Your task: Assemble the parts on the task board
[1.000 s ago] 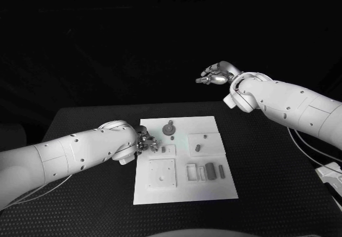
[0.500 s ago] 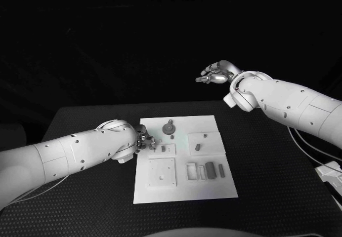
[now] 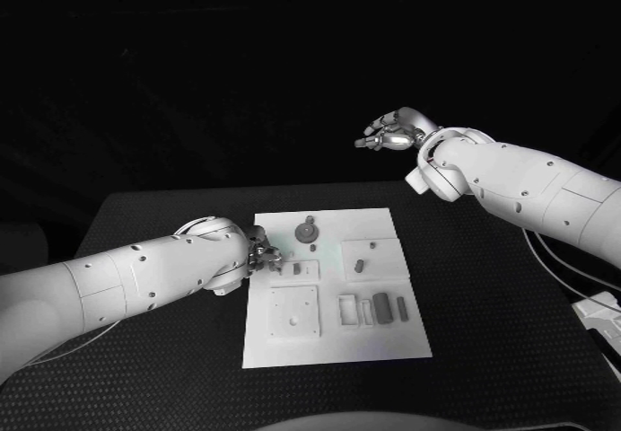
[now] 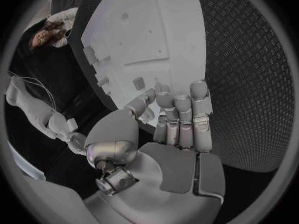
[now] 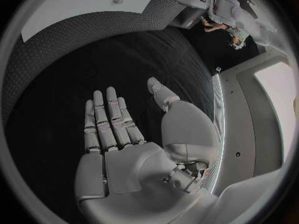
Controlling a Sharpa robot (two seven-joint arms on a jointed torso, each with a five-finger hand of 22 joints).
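The white task board (image 3: 339, 346) lies in the middle of the black table. On it are a round grey part (image 3: 305, 233), small grey pieces (image 3: 357, 266) and two dark bars (image 3: 392, 310). My left hand (image 3: 266, 256) is at the board's left edge, low over it, beside a small piece (image 3: 299, 268). In the left wrist view its fingers (image 4: 181, 112) lie close together with the thumb drawn in next to them, pointing at the board (image 4: 156, 30); whether anything is pinched is hidden. My right hand (image 3: 389, 135) hangs high beyond the table's back edge, fingers (image 5: 106, 119) spread, holding nothing.
A square recessed plate (image 3: 293, 314) and a small frame (image 3: 351, 312) sit in the board's near half. Black textured table (image 3: 492, 305) stretches to both sides of the board. Cables (image 3: 582, 296) trail at the right edge.
My left hand has crept slightly away from me along the board's left edge. The right hand has stayed nearly still.
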